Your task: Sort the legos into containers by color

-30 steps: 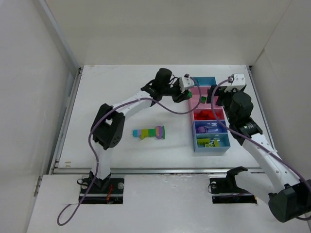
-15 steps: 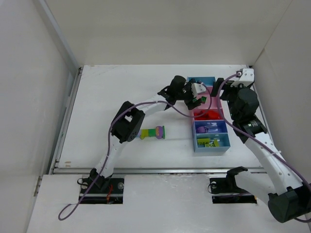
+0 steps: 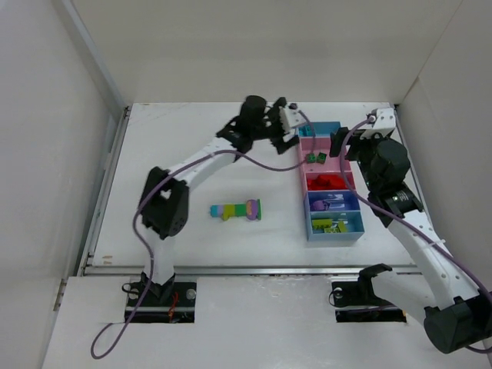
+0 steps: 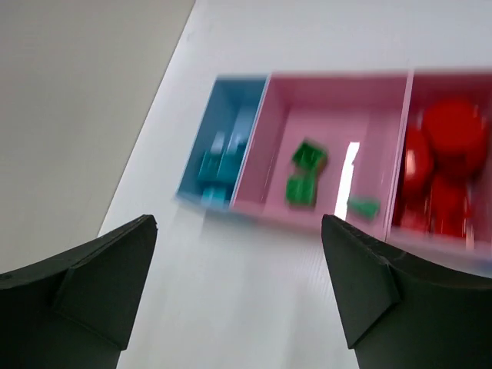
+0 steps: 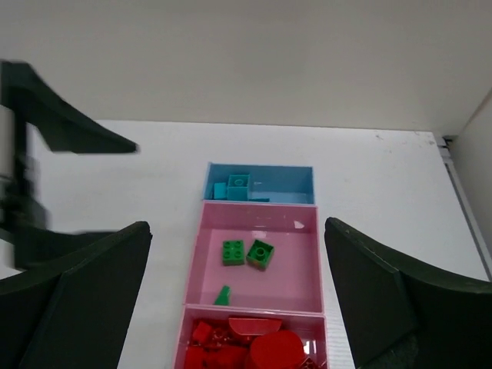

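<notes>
Left claw [image 3: 289, 135] first: its jaws are spread wide with nothing between them, so it's released and empty. It hangs just off the 11 o'clock corner of the containers [image 3: 327, 165], the five-bin strip running away from the arms. From its wrist camera you look between the dark fingers [image 4: 84, 300] at a slant at the far bins.

Below it, at the claw's 4 o'clock, the first pink bin [image 5: 292, 277] holds three green legos [image 5: 260, 254] lying loose on its floor, apart from each other. That's the green bin, I'd say. At 12 o'clock from there, the end light-blue bin [image 5: 288, 184] has teal pieces [image 5: 234, 187]. At 6 o'clock, the second pink bin is packed with red legos [image 5: 254, 346]. Same colours sit together, which is the whole point.

Right claw [image 3: 342, 144] now: also gaping, holding nothing, poised over the strip's 2 o'clock edge. My read is it's parked there to stay clear of its partner.

Further out, at 9 o'clock and well apart from the strip, a clump of legos [image 3: 237, 210] lies on the table [image 3: 192, 146]. It shows teal, yellow-green, purple and green bricks touching in a row, unsorted. That looks like the next job, and probably needs pulling apart.
</notes>
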You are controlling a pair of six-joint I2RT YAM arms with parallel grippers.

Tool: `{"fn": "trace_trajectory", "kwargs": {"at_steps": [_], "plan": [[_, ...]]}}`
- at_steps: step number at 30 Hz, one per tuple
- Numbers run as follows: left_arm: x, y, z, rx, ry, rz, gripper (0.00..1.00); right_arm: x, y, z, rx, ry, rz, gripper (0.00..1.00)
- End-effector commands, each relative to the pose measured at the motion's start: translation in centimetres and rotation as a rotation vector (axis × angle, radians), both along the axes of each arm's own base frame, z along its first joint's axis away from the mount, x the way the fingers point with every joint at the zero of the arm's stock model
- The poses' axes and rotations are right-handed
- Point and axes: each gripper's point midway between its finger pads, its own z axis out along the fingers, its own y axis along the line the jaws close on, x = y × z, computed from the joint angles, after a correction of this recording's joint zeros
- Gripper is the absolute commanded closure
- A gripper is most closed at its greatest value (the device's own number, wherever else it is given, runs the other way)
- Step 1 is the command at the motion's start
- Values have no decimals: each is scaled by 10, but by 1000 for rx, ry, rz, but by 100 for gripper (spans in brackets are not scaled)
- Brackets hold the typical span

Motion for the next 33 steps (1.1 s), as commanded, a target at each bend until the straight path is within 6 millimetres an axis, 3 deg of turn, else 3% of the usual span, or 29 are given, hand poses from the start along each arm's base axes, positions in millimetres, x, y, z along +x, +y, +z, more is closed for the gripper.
{"fn": "trace_trajectory", "kwargs": {"at_steps": [1, 3, 4, 7, 10, 17, 21, 26, 33], "plan": [[-31, 82, 9, 161, 5, -26, 15, -1, 26, -3, -42, -1, 157, 1], [-56, 108, -19, 314, -30, -123, 15, 0, 38, -9, -45, 16, 222, 1], [-89, 132, -48, 422, 65, -177, 15, 1, 44, -14, -47, 29, 242, 1], [-138, 171, -93, 573, 150, -278, 15, 2, 56, -22, -52, 51, 271, 1], [-161, 187, -123, 653, 138, -262, 4, 3, 68, -26, -76, 59, 311, 1], [-170, 187, -140, 639, 95, -237, 0, -5, 80, -28, -88, 62, 337, 1], [-169, 178, -169, 681, 102, -265, 0, -12, 74, -29, -92, 70, 315, 1], [-169, 162, -182, 673, 137, -252, 0, -18, 69, -35, -103, 103, 290, 1], [-172, 163, -198, 677, 199, -231, 2, -22, 55, -36, -110, 111, 227, 1]]}}
